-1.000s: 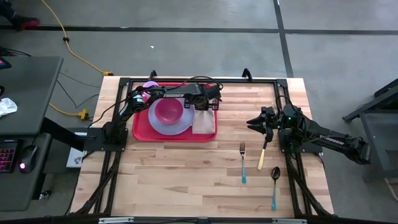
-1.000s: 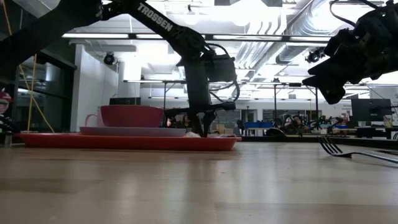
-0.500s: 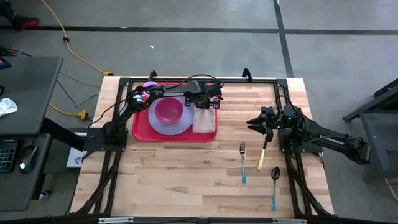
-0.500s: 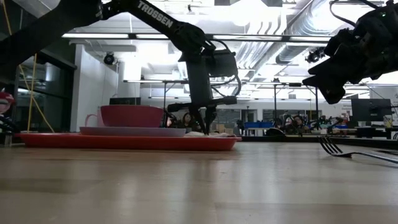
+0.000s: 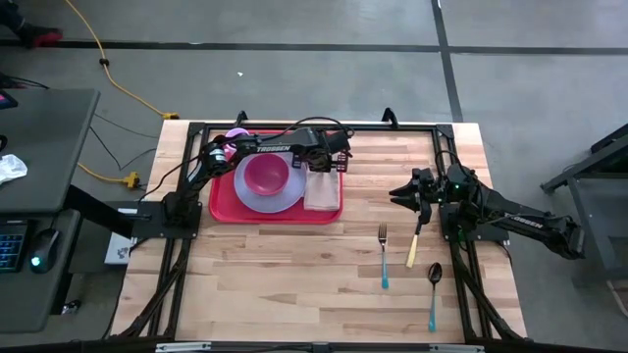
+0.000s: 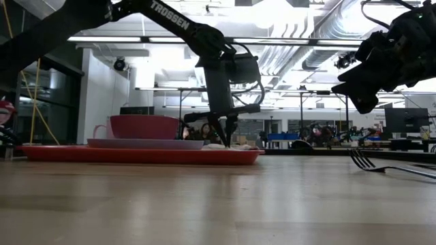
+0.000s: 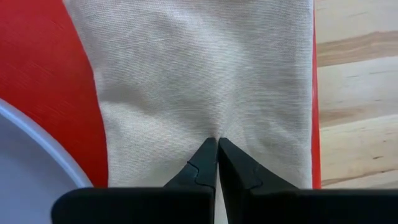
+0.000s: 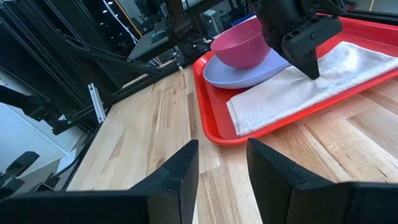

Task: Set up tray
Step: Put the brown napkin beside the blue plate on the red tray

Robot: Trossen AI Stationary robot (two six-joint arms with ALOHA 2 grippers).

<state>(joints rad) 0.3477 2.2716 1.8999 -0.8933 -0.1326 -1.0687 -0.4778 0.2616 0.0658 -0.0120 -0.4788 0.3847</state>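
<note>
Left end effector has risen slightly; tray holds plate, bowl, napkin.

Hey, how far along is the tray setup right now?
Done: the lavender plate with the pink bowl sits on the red tray, and the beige napkin lies beside the plate. In hand: the left hand, fingers shut, pinches the napkin's cloth. Left: the fork, knife and spoon lie on the table; the right hand waits open above it.
</note>
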